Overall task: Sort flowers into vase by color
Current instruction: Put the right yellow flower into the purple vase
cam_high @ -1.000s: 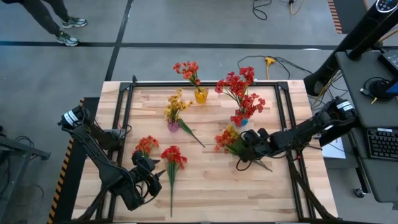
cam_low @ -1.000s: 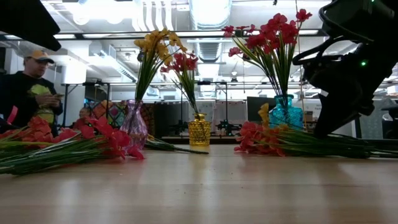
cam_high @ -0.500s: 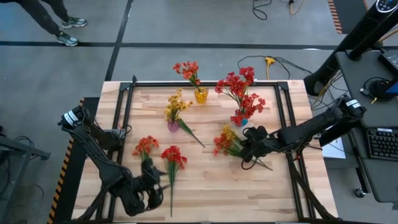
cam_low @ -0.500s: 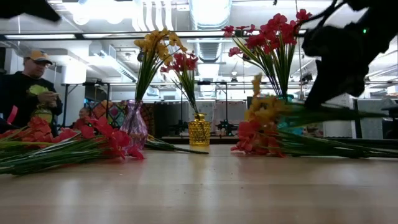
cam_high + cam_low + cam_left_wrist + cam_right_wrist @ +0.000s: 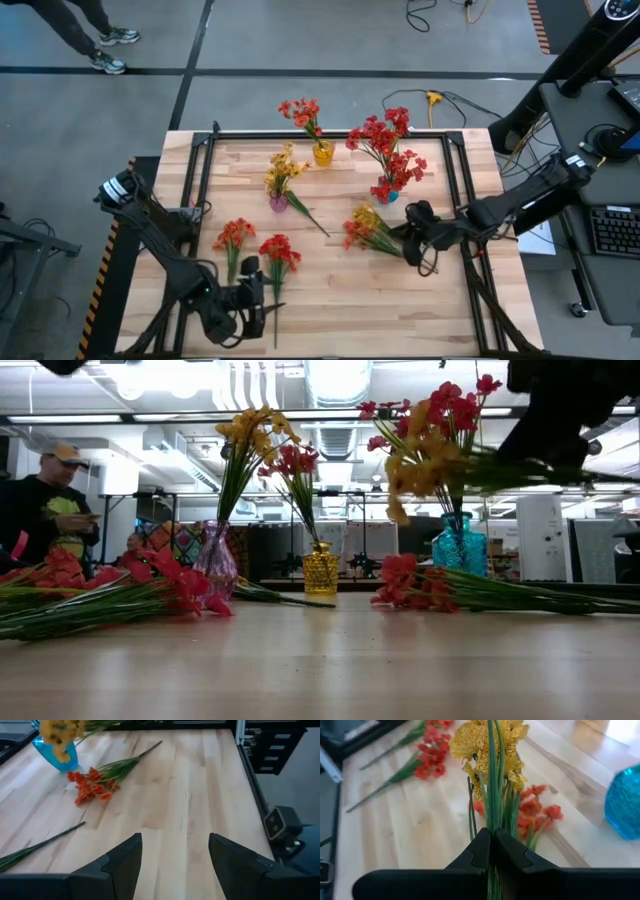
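Wooden tabletop. Three vases stand toward its far edge, each already holding a spray: blue vase red, purple vase yellow, yellow vase red. Right gripper, near the right edge, is clamped on the stem of a yellow flower, lifted clear of the red flowers lying beneath, presumably for the purple vase. Left gripper, near the front edge, moves with jaws apart beside two red sprays.
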Controlling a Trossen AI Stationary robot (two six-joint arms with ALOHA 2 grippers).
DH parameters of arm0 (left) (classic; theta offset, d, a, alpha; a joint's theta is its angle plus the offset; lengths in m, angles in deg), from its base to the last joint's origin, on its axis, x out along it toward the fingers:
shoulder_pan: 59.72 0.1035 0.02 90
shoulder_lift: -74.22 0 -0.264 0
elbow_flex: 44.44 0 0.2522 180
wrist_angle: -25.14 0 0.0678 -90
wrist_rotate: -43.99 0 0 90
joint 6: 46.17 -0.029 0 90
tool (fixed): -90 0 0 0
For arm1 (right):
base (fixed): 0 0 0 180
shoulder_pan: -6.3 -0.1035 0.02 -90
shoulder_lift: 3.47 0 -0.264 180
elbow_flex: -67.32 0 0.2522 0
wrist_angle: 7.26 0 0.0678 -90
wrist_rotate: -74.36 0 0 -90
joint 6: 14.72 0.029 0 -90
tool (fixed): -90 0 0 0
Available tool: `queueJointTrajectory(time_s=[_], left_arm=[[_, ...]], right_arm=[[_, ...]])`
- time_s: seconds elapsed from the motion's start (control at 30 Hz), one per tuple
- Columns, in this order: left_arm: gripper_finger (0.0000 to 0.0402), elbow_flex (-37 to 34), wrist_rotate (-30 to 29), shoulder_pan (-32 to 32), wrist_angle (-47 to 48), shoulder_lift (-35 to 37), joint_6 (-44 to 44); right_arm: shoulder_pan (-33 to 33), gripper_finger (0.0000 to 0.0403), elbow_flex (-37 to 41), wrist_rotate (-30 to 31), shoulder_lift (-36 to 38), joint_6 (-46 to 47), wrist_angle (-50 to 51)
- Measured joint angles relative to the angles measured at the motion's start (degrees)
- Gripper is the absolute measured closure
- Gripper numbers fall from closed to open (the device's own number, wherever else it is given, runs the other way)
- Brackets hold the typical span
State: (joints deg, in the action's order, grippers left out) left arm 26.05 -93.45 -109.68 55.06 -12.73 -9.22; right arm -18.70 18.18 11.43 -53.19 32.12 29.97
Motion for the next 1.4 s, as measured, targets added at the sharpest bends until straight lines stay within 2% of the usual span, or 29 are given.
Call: queueJointTrajectory(time_s=[0.17, 0.4, 0.63, 0.77, 0.93, 1.03, 1.27, 1.4], left_arm=[[0.0190, -5.3, 3.2, 2.6, -12.1, 0.2, -5.0], [0.0193, -13.9, 7.5, 5.6, -37.2, 0.2, -16.9], [0.0197, -19.1, 7.5, 7.1, -52.2, 0.2, -22.0], [0.0194, -20.6, 5.1, 8.1, -57.2, 0.2, -22.4], [0.0176, -20.9, 1.6, 9.6, -58.7, 0.1, -23.0], [0.0160, -20.9, 1.4, 10.6, -60.6, 0.0, -25.4], [0.0125, -19.5, 1.5, 11.8, -66.4, 0.0, -34.6], [0.0120, -18.1, 3.2, 12.9, -66.3, 0.0, -36.2]], right_arm=[[-0.7, 0.0390, -1.5, 0.0, 1.0, -2.7, -0.3], [-0.7, 0.0390, -4.9, 0.0, 0.9, -8.2, -0.7], [-0.7, 0.0390, -5.0, -0.5, 0.3, -17.6, -11.2], [-0.6, 0.0390, -4.8, -1.2, -2.1, -24.6, -20.4], [-0.6, 0.0390, -4.6, -6.1, -8.3, -34.6, -37.3], [-0.6, 0.0390, -4.6, -9.3, -12.9, -40.3, -48.4], [-0.5, 0.0390, -4.7, -11.7, -24.2, -50.9, -71.3], [-0.5, 0.0390, -5.6, -12.5, -29.8, -54.7, -80.0]])
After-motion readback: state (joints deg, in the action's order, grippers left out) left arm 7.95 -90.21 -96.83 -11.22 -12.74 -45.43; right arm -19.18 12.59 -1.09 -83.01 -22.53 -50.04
